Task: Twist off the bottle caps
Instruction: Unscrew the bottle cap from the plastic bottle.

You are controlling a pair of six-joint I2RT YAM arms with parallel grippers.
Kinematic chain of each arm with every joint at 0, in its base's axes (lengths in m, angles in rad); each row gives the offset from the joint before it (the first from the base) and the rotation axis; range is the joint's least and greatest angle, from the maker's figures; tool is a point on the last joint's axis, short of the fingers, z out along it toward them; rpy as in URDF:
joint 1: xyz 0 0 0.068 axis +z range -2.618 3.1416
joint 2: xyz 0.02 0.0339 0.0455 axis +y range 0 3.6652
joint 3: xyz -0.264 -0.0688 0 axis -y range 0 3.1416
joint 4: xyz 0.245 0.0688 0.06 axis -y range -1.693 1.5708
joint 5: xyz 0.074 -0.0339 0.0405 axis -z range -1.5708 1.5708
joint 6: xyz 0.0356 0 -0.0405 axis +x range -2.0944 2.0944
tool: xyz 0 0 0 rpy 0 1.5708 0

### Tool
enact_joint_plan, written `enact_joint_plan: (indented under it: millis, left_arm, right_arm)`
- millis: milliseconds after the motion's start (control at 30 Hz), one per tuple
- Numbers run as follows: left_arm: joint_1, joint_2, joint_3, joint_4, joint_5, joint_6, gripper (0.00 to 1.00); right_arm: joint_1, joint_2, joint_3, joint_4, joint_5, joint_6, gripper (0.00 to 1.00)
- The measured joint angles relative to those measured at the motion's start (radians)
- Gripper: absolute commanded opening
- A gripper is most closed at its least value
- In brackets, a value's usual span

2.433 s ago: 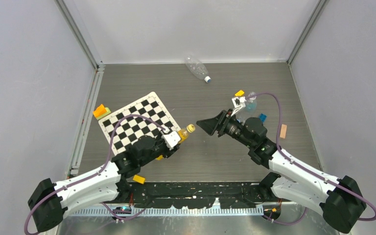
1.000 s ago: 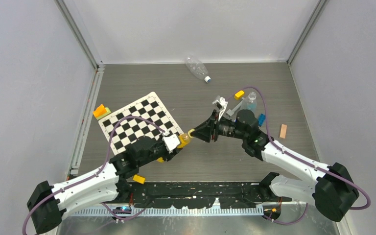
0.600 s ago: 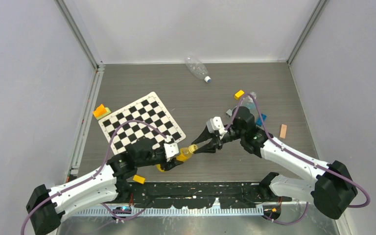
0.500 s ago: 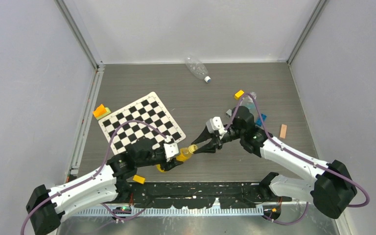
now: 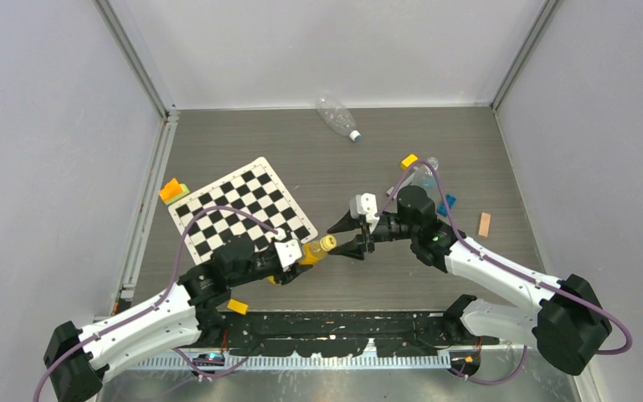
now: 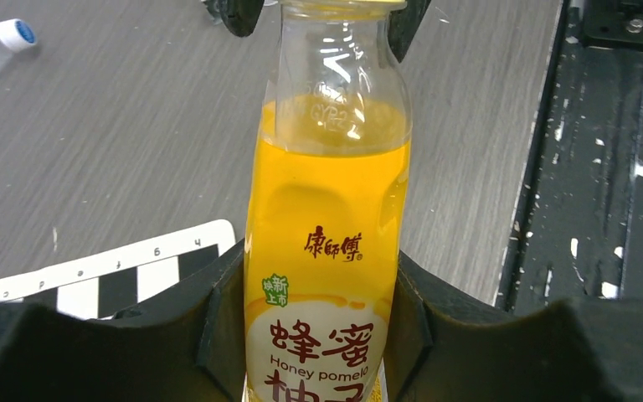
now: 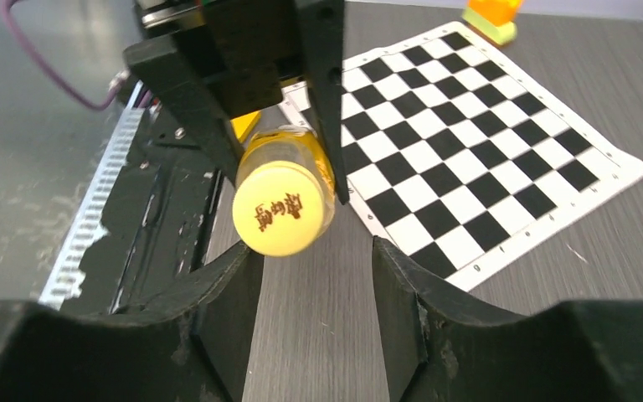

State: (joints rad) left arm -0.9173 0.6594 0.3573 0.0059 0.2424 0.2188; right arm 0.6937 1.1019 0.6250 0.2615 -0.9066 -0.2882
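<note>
Top view: the left end effector [image 5: 301, 255] grips the yellow bottle [image 5: 312, 249] beside the checkerboard [image 5: 243, 205]. Its yellow cap [image 5: 328, 243] lies just short of the right end effector [image 5: 346, 236], whose jaws are spread.

Left wrist view: black fingers [image 6: 209, 327] press against the bottle's sides.

Right wrist view: the cap sits just beyond the parted fingers [image 7: 226, 310], and they do not touch it.

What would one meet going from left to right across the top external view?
Orange toy block → black-and-white checkered board → yellow-orange plastic bottle → small yellow block → small blue block → tan flat strip.
</note>
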Motion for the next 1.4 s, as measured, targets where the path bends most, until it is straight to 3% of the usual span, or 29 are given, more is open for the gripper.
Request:
enact_joint_plan:
  millis: [133,467,800,1400]
  left_arm:
    - [0.0,0.003,0.0,0.023,-0.05,0.001,0.0]
    - [-0.008,0.04,0.002,0.058,-0.27,0.0,0.0]
    - [-0.01,0.131,0.002,0.066,-0.378,-0.003,0.0]
    - [-0.017,0.148,0.017,0.088,-0.419,-0.005,0.0]
  right_arm:
    - [0.0,-0.03,-0.033,0.066,0.112,0.116,0.61]
    - [-0.002,-0.038,-0.127,0.298,0.298,0.593,0.62]
    - [0.006,-0.034,-0.113,0.323,0.529,1.02,0.61]
    - [0.04,0.064,0.032,0.043,0.604,1.1,0.59]
